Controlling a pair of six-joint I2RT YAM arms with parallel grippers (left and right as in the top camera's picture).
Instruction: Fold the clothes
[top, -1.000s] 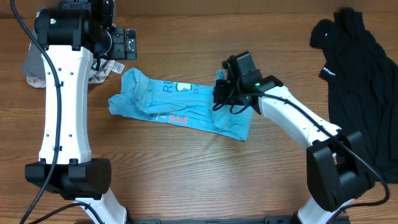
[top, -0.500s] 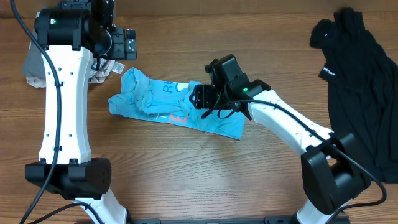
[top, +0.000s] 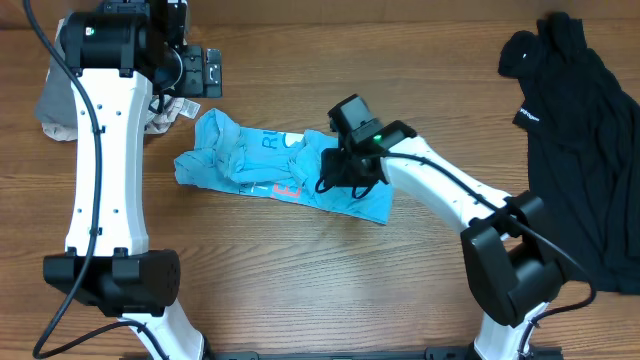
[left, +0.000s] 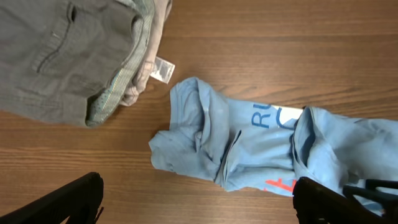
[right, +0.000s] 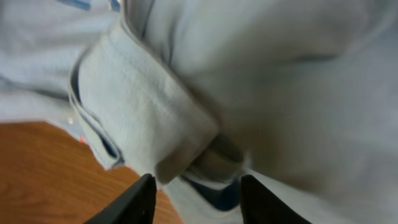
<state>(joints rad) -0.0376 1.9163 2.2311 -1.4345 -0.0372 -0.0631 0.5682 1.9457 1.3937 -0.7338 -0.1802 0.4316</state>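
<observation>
Lying crumpled on the table (top: 300, 270), the blue T-shirt (top: 255, 165) has a folded hem between the 2 half-spread fingers (right: 134, 202) of the right gripper (right: 194, 199). The left gripper (left: 199, 205) hangs wide open, holding nothing, near the shirt's other end.

Soft, even light lit the overhead and left wrist views, both sharp, with only faint shadows on the wooden table (top: 300, 290). The right wrist view was blurred, the blue T-shirt (right: 267, 68) out of focus and shaded toward 4 o'clock.

The black garment (top: 585, 140) runs off the overhead view's right edge. At the right wrist, the blue T-shirt (right: 261, 81) is blurred — too close.
</observation>
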